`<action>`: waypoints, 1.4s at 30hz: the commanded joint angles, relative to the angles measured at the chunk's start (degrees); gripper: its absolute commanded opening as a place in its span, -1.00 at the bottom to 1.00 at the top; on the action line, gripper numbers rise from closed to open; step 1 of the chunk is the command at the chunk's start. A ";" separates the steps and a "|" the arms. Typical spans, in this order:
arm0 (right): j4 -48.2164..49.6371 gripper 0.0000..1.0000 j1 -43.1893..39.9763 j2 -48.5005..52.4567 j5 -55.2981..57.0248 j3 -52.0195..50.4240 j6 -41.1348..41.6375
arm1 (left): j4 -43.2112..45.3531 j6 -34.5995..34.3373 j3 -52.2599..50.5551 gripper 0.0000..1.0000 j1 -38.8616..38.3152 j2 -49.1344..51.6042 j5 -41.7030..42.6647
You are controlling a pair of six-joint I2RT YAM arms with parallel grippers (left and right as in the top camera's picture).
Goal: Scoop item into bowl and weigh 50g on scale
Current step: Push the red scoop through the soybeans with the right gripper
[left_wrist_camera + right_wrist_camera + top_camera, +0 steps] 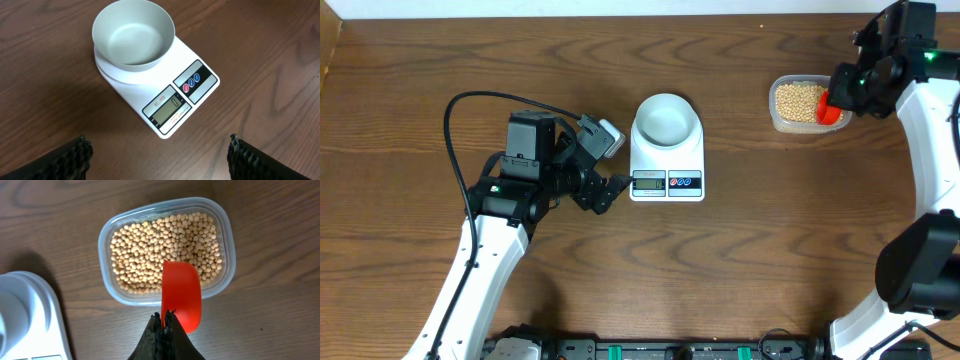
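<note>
The pale bowl [666, 118] [133, 32] stands empty on the white scale [667, 163] [150, 90]. My left gripper [610, 190] [160, 155] hovers just left of the scale's display, open wide with only bare table between its fingers [75, 155]. The tan beans [798, 100] [160, 245] fill a clear tub [775, 118] [107, 230] at the far right. My right gripper [840, 95] [164, 315] is shut on a red scoop [832, 110] [182, 295], which hangs over the tub's near rim with its front edge above the beans.
The scale's corner [25, 315] lies left of the tub, with a strip of bare wood between them. A black cable [450, 110] loops out from the left arm. The table's far edge [620, 15] runs behind the bowl.
</note>
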 commanded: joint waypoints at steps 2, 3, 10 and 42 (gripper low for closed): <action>1.01 -0.97 -0.24 0.90 4.04 1.84 -2.40 | 0.00 -0.28 -0.39 0.78 0.13 -0.55 0.33; 1.44 -0.97 -0.20 1.01 5.01 1.84 -2.40 | 0.00 -0.28 -0.39 0.77 0.13 -0.55 0.33; 5.97 -0.97 -0.17 1.16 6.43 1.84 -3.41 | 0.00 -0.28 -0.39 0.77 0.13 -0.55 0.33; 8.46 -0.98 2.29 9.81 -2.23 1.51 -3.63 | 0.00 -0.28 -0.39 0.77 0.13 -0.55 0.33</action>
